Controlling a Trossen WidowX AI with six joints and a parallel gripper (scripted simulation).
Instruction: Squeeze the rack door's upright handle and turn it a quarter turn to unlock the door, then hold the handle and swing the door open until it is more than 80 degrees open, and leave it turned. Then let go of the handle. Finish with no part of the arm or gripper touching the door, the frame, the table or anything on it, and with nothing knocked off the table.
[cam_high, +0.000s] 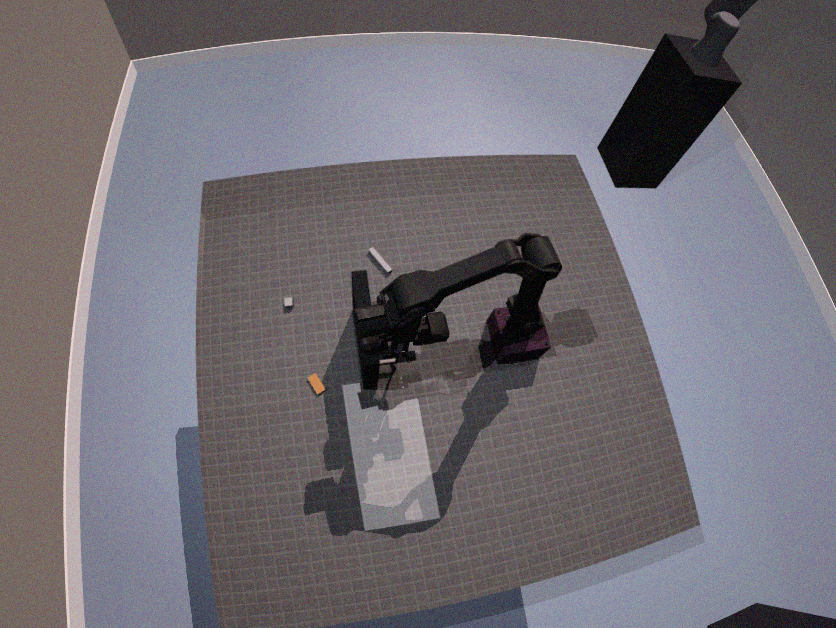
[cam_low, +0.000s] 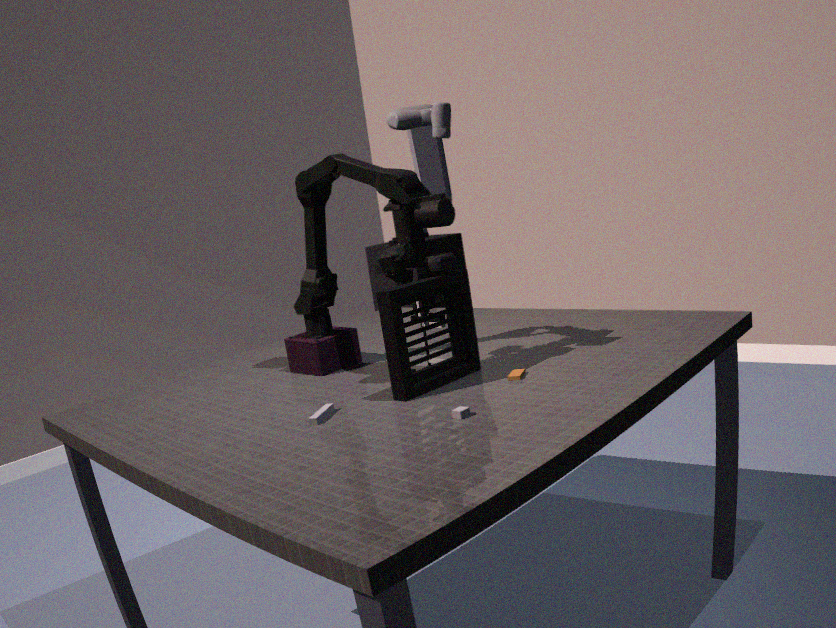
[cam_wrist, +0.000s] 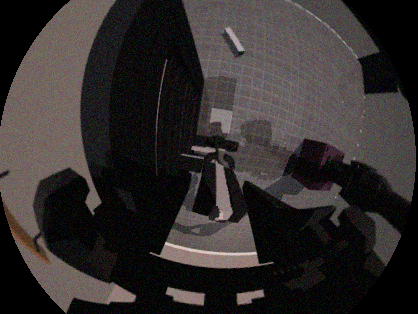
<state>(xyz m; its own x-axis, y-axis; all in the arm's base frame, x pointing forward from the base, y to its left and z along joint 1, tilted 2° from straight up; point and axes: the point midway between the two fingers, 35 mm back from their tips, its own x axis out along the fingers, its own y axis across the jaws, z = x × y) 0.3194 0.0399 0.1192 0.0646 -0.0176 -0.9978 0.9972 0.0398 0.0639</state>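
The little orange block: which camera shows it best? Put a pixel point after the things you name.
The top view: the orange block (cam_high: 316, 383) (cam_low: 516, 373) lies unobstructed there, its long shape plain. The exterior view shows it smaller and foreshortened; I can't identify it in the wrist view.

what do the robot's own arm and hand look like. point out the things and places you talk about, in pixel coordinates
The arm (cam_high: 466, 270) (cam_low: 314, 236) (cam_wrist: 372, 185) is black, with straight segments and bulky joints, on a boxy dark purple base (cam_high: 533, 350) (cam_low: 304, 356) (cam_wrist: 306, 150). The hand (cam_high: 398, 341) (cam_low: 417, 273) (cam_wrist: 217, 181) is black too. Markings can't be made out.

high overhead top view, lower exterior view across table, close wrist view
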